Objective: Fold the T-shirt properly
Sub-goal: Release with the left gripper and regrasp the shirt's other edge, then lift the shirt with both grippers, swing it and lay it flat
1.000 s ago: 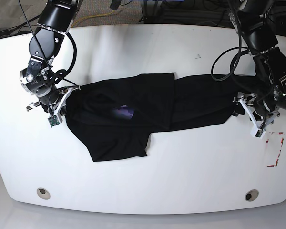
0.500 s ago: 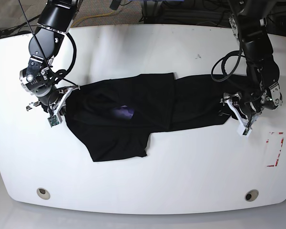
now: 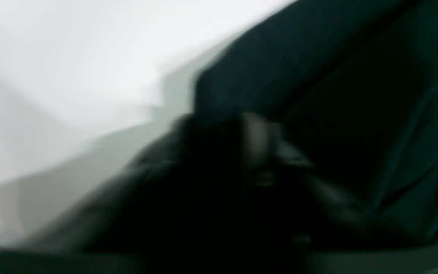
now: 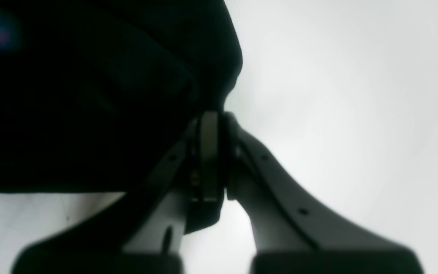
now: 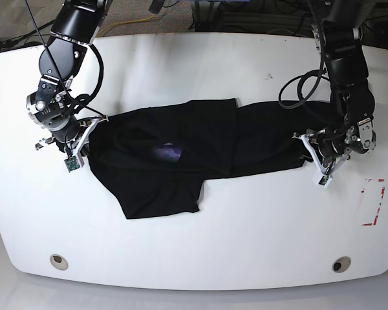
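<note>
The black T-shirt lies spread lengthwise across the white table, with its small purple print facing up. My right gripper is at the shirt's left end. In the right wrist view its fingers are pressed together on the fabric edge. My left gripper is at the shirt's right end, against the cloth. The left wrist view is smeared by motion and shows only dark fabric over the table, so I cannot make out how the jaws stand.
A red-outlined rectangle is marked on the table near the right edge. Two round holes sit near the front edge. Cables and dark equipment lie behind the table's far edge.
My left arm has swung left and slightly back, bringing its gripper from beside the red mark to the shirt's right end. The right arm and the shirt's left side have not moved.
</note>
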